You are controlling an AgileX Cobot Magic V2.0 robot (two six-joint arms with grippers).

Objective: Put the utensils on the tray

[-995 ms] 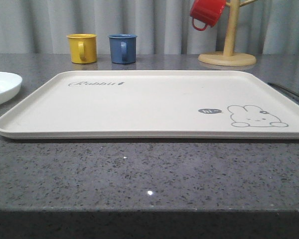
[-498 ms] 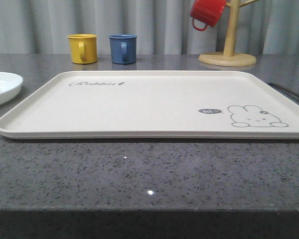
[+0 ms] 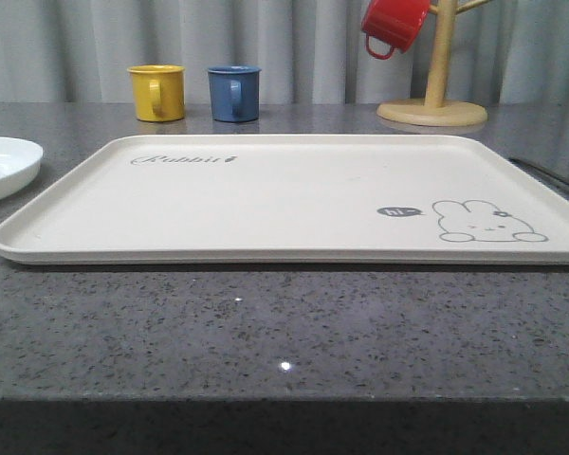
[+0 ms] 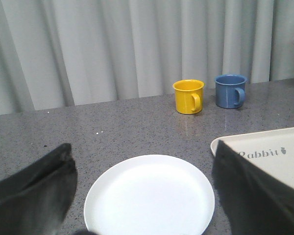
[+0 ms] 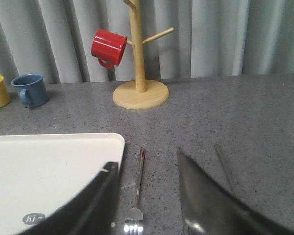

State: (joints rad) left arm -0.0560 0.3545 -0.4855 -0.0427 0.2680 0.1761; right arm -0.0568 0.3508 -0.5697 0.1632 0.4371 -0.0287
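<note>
Fork (image 5: 136, 196) on the grey countertop (image 3: 266, 332), its tines cut off by the frame edge, lies just beside the cream tray (image 3: 294, 194) and between the spread, empty fingers of the right gripper (image 5: 147, 205); another thin utensil (image 5: 224, 166) beside it is partly hidden behind a finger. The left gripper (image 4: 142, 196) hangs wide open over the white plate (image 4: 149, 196), holding nothing. Farther back stand the yellow mug (image 3: 157, 92), blue mug (image 3: 233, 92) and the wooden mug tree (image 3: 434, 90) carrying a red mug (image 3: 394, 25).
</note>
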